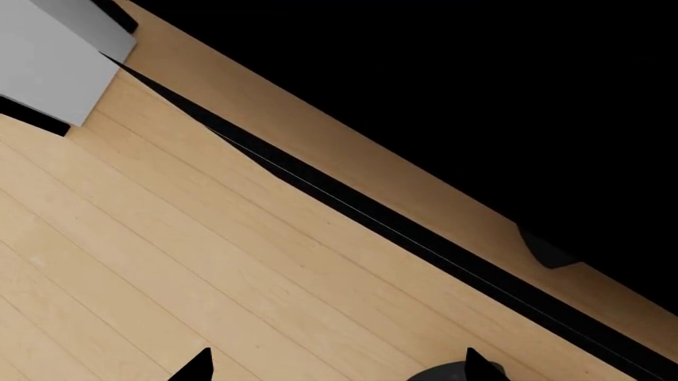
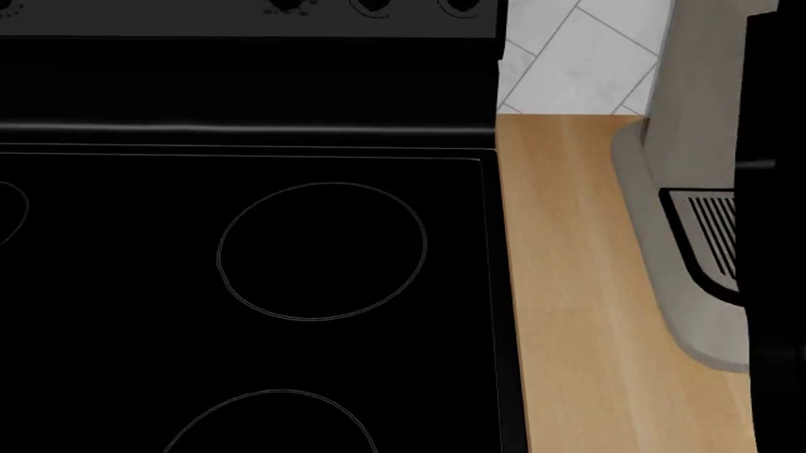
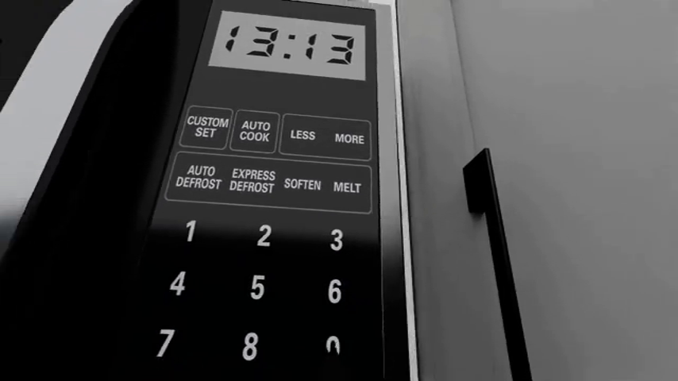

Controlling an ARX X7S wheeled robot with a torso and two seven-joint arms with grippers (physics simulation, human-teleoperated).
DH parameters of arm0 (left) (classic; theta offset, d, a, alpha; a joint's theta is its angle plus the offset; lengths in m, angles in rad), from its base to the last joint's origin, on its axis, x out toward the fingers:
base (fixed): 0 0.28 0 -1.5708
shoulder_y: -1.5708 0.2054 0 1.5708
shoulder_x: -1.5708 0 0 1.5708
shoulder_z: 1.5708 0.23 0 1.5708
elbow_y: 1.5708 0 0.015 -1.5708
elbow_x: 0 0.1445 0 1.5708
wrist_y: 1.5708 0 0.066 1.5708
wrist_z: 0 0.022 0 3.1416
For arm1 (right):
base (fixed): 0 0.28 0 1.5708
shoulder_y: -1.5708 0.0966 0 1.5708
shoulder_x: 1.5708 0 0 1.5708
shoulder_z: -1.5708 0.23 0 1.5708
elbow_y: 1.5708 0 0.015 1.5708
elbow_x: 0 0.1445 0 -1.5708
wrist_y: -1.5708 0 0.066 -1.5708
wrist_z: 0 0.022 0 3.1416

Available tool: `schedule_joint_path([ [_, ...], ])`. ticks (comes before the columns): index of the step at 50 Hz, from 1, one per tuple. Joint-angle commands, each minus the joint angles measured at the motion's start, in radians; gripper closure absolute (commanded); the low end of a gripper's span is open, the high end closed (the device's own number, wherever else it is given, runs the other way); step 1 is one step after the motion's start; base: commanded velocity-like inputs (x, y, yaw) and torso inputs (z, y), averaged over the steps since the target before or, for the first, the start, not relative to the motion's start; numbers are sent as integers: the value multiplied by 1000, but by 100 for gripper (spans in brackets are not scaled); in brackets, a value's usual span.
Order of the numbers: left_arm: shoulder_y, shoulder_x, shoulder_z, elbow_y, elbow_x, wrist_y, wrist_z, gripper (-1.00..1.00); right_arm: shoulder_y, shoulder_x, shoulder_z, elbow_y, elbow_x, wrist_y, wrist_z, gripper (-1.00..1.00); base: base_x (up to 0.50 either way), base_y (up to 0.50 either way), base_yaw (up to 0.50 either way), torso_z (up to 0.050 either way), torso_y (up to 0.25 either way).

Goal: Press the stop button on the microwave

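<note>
The microwave's black control panel fills the right wrist view at close range. Its display reads 13:13, with function keys and number keys 1 to 9 below. No stop button shows in any view. My right gripper shows only as a narrow dark tip over the lowest right number key, with the fingers together, close to the panel. My left gripper is open and empty, its two black fingertips over a wooden plank floor. Neither gripper shows in the head view.
The head view looks down on a black cooktop with ring burners. A wooden counter strip lies to its right, with a grey appliance on it. A grey cabinet with a black handle stands beside the microwave.
</note>
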State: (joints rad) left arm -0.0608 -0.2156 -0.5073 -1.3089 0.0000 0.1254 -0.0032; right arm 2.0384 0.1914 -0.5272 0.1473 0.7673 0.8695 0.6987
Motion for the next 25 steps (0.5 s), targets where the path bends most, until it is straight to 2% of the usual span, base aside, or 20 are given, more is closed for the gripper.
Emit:
schedule_joint_path([
  [1,0,0,0,0,0,0,0,-100,-33,34,46,-178,95,111,77,100,0,0,0,0,0],
  [25,0,0,0,0,0,0,0,-100,-136,62,17,-218,94,109,101,100,0,0,0,0,0],
])
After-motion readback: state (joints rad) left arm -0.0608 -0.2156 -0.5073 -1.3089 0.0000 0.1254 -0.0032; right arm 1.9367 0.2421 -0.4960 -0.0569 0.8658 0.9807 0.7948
